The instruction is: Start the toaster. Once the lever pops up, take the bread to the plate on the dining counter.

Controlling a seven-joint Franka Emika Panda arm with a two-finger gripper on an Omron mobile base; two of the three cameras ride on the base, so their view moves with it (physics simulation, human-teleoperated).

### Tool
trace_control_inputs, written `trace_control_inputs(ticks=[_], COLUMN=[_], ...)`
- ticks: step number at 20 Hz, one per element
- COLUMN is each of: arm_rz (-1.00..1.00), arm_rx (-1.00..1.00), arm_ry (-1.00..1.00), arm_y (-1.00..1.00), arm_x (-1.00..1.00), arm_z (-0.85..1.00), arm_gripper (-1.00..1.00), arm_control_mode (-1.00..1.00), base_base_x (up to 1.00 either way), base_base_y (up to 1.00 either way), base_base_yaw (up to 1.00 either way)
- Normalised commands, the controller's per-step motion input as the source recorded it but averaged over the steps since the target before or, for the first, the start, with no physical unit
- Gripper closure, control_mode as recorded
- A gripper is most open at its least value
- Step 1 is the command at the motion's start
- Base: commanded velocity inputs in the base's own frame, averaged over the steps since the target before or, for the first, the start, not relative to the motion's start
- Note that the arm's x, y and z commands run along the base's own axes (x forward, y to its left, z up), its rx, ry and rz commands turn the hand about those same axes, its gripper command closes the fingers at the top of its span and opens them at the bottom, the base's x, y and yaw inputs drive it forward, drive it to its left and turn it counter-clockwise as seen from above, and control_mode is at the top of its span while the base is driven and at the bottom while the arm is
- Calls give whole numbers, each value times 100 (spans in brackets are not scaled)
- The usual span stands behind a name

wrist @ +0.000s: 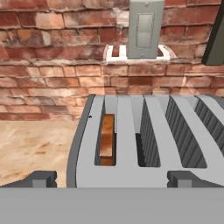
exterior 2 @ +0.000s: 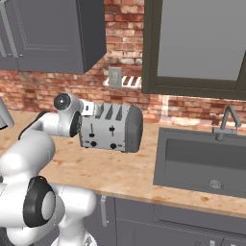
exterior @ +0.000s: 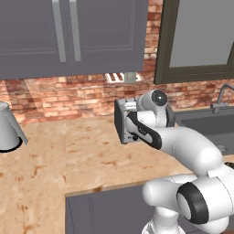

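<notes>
Hovering right over the toaster (wrist: 144,144) now, the gripper (wrist: 113,180) has its two dark fingertips (wrist: 40,179) spread wide apart, one at each lower corner of the hand view, with nothing between them but the toaster's grey top. And there's the bread (wrist: 106,139), a tan-brown slice standing on edge in the leftmost slot, its top just below the slot's rim. The neighbouring slots beside it look dark and hollow. From the right base view the toaster (exterior 2: 113,127) sits on the mottled tan counter (exterior 2: 120,168) against the brick wall (exterior 2: 43,89), its front with two small dark levers and knobs facing outward, and the white arm (exterior 2: 57,120) reaches in from the left, the hand end right at the toaster's left side. From the left base view the arm's wrist covers much of the toaster (exterior: 124,119), only its dark end panel showing. A sink (exterior 2: 202,161) with a faucet lies to the toaster's right, set into the same counter. On the wall above sits a pale outlet plate (wrist: 145,29).
</notes>
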Motion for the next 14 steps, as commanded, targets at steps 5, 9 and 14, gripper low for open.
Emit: trace_control_inputs(ticks=[5,9,14], arm_rz=[0,0,0], arm_rx=[0,0,0], arm_ry=[0,0,0], arm_y=[6,2,0], arm_x=[7,2,3], arm_z=[0,0,0], arm_gripper=[-100,-100,-100], arm_control_mode=[-100,-100,-100], base_base_x=[0,0,0], base_base_y=[0,0,0], base_base_yaw=[0,0,0])
